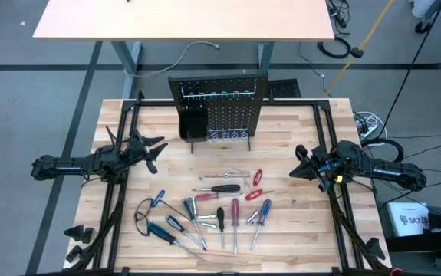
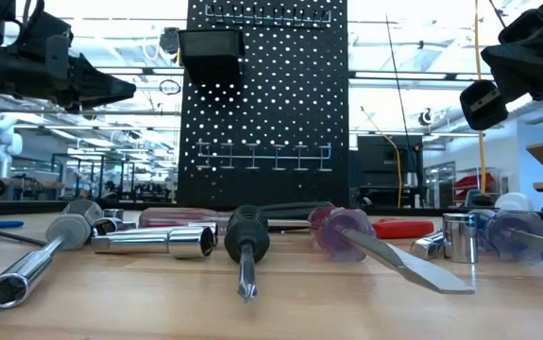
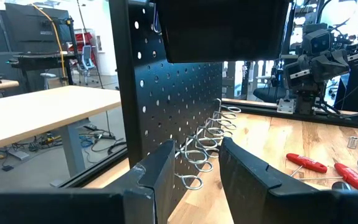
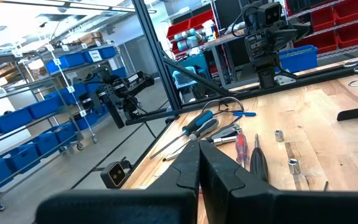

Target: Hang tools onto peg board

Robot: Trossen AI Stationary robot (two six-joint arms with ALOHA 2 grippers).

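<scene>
Wooden table [image 1: 297,230] holds the tools [image 1: 212,211] scattered flat, well apart from the peg board [image 1: 218,107] at its far edge | left gripper [image 1: 153,153] empty, fingers parted | right gripper [image 1: 300,172] closed, empty | risk: neighbouring handles could get nudged during a pick.

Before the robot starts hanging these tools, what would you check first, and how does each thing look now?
1. Peg board upright at the table's far edge: ok.
2. Hooks free of tools: ok.
3. Tools lying loose on the table, none hung: ok.
4. Left gripper open and empty, ready to pick: ok.
5. Right gripper ready to pick: not ok, shut, empty.
6. Black bin empty: cannot tell.
</scene>
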